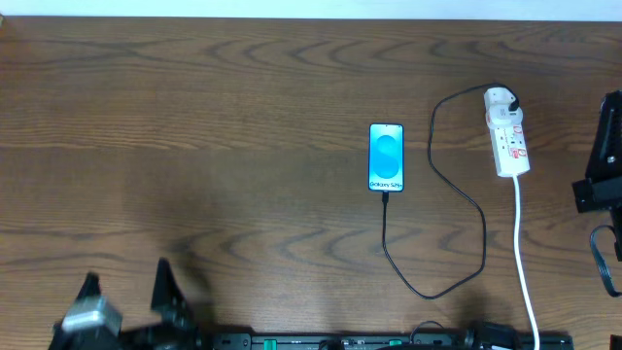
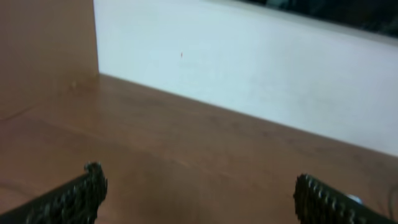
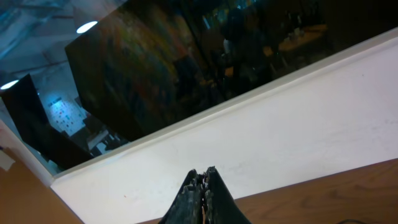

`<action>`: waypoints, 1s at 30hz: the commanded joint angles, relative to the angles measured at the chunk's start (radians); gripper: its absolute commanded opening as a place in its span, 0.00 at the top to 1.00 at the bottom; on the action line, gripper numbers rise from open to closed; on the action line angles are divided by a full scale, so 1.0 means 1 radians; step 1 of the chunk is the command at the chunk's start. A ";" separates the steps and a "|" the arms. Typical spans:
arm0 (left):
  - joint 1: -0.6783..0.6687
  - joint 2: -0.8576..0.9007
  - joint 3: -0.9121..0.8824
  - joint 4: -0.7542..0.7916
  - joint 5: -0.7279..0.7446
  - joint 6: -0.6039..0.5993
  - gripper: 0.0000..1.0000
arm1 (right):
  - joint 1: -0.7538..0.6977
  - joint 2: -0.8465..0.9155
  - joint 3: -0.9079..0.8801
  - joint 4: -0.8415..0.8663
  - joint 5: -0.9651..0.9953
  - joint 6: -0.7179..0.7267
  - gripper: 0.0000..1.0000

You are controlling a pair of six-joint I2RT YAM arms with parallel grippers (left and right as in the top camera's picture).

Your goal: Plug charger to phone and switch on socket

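The phone [image 1: 386, 157] lies flat in the middle right of the table, its cyan screen lit. The black charger cable [image 1: 457, 282] runs from the phone's bottom edge, loops toward the front, then goes up to the white plug [image 1: 500, 97] in the far end of the socket [image 1: 510, 136]. The cable's tip touches the phone's bottom edge. My left gripper [image 1: 126, 282] is open and empty at the front left; it also shows in the left wrist view [image 2: 199, 186]. My right gripper [image 3: 202, 174] is shut on nothing. Its arm [image 1: 604, 170] is at the right edge, beside the socket.
The socket's thick white cord [image 1: 525, 262] runs toward the front edge of the wooden table [image 1: 194, 146]. A white wall [image 2: 249, 68] borders the table's far side. A black rail [image 1: 389, 340] lies along the front edge.
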 commanded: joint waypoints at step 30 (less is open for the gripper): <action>0.003 -0.001 -0.814 0.713 0.130 -0.010 0.02 | 0.005 -0.006 0.005 0.002 -0.010 0.004 0.98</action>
